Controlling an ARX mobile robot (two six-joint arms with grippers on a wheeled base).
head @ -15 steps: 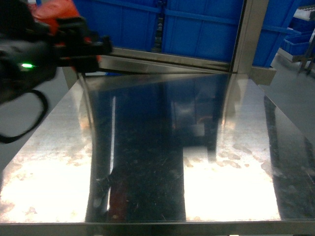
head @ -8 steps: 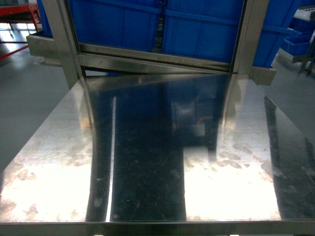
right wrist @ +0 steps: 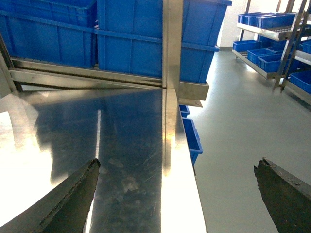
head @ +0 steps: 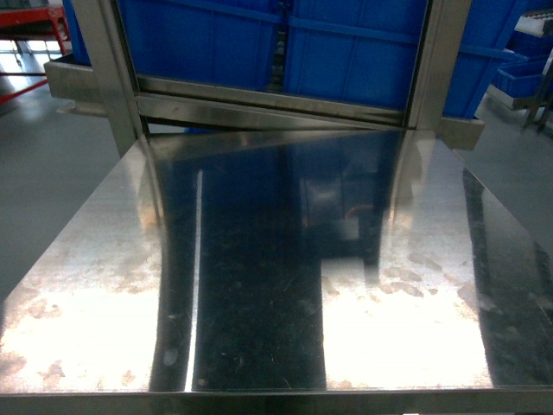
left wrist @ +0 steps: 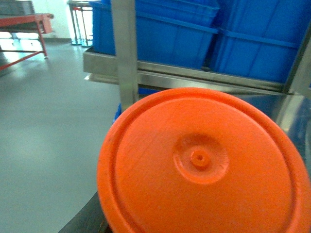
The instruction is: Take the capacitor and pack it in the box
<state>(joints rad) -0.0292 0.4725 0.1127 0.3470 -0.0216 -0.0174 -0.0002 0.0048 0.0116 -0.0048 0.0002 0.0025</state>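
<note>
A big orange round capacitor (left wrist: 204, 165), flat end toward the camera with a small hub in its middle, fills the lower left wrist view. It hangs in the air beside the steel table's left edge, held close in front of my left gripper, whose fingers are hidden behind it. My right gripper (right wrist: 177, 167) is open, its two dark fingertips (right wrist: 90, 170) wide apart over the table's right edge with nothing between them. The box is out of view. Neither gripper shows in the head view.
The shiny steel table (head: 259, 259) lies bare in front of me. Behind it a steel rack post (left wrist: 124, 48) and rail carry large blue bins (head: 346, 43). Grey floor lies on both sides, with more shelves of blue bins (right wrist: 272, 29) at far right.
One second ago my left arm with the orange capacitor was at the head view's top left. It has since moved out of that view. The table looks the same.
</note>
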